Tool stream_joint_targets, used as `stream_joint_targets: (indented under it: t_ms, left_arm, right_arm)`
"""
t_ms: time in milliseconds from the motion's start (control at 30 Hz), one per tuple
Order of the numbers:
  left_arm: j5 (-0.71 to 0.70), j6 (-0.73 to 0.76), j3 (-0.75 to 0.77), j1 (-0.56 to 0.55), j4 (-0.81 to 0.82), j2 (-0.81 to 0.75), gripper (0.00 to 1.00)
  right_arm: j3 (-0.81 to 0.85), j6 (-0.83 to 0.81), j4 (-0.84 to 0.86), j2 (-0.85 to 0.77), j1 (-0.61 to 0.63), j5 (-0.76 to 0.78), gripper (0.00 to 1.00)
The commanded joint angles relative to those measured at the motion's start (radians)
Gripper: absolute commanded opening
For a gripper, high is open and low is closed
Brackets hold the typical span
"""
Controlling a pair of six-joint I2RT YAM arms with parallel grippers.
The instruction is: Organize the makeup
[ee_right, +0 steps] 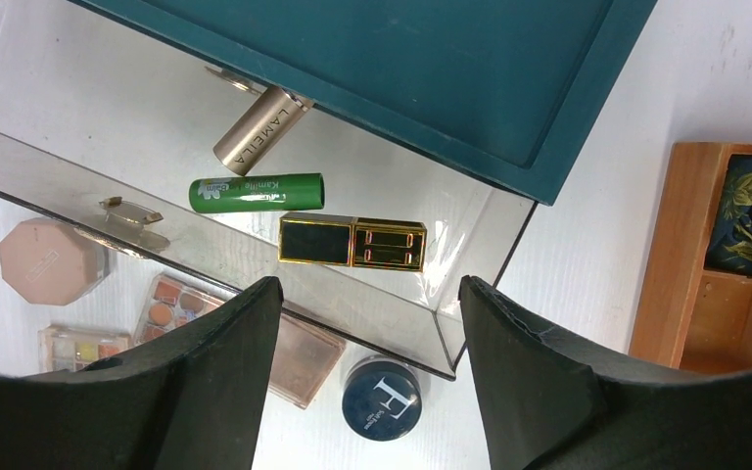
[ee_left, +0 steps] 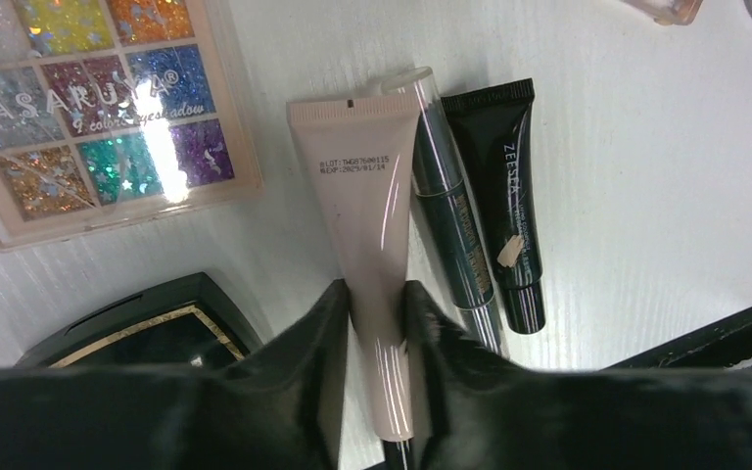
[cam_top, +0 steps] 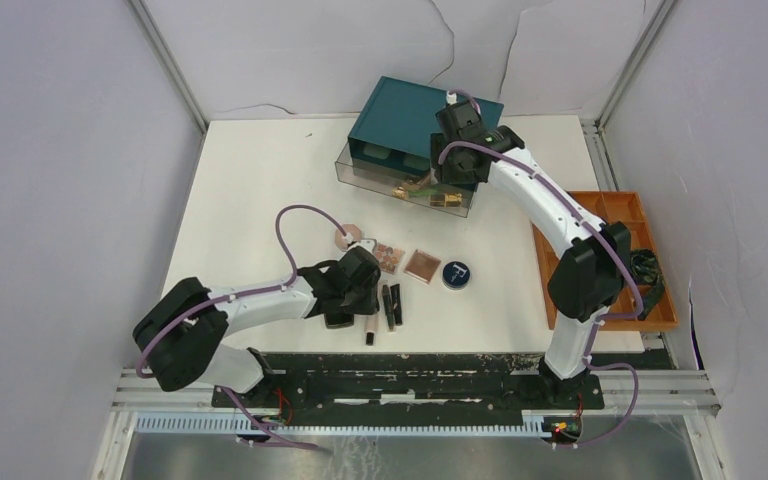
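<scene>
My left gripper (cam_top: 357, 290) (ee_left: 376, 296) is shut on a beige squeeze tube (ee_left: 360, 186) lying on the table. Right of the tube lie a dark green stick (ee_left: 450, 215) and a black tube (ee_left: 507, 196). A glitter palette (ee_left: 98, 108) and a black square compact (ee_left: 147, 328) are to the left. My right gripper (cam_top: 452, 165) (ee_right: 370, 294) is open and empty above a clear tray (ee_right: 509, 245) holding a gold tube (ee_right: 259, 127), a green tube (ee_right: 257, 193) and a black-and-gold lipstick (ee_right: 352, 242). A pink octagonal compact (ee_right: 44, 259), two palettes (cam_top: 388, 258) (cam_top: 422, 266) and a dark blue round compact (cam_top: 456, 274) lie mid-table.
The teal drawer box (cam_top: 410, 115) stands at the back, behind the clear tray. A wooden tray (cam_top: 650, 215) with dark items lies at the right edge. White walls close in the table on three sides.
</scene>
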Motion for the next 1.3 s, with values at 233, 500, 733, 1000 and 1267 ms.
stream_joint_targets:
  t_ms: [233, 500, 733, 1000, 1267]
  left_arm:
    - [-0.031, -0.013, 0.136, -0.007, -0.108, -0.082, 0.06]
    - [-0.148, 0.077, 0.483, -0.005, -0.241, -0.178, 0.11]
    - [-0.162, 0.177, 0.768, 0.08, -0.198, 0.069, 0.12]
    - [-0.196, 0.085, 0.99, 0.256, -0.064, 0.298, 0.11]
    - [-0.204, -0.057, 1.182, 0.353, 0.013, 0.462, 0.12]
  right_arm:
    - [-0.02, -0.001, 0.036, -0.073, -0.007, 0.0, 0.72]
    - [-0.032, -0.008, 0.047, -0.117, -0.019, 0.057, 0.72]
    - [-0.056, -0.007, 0.056, -0.15, -0.038, 0.075, 0.72]
    - [-0.066, -0.022, 0.05, -0.171, -0.07, 0.066, 0.72]
    - [-0.115, -0.026, 0.054, -0.193, -0.105, 0.043, 0.72]
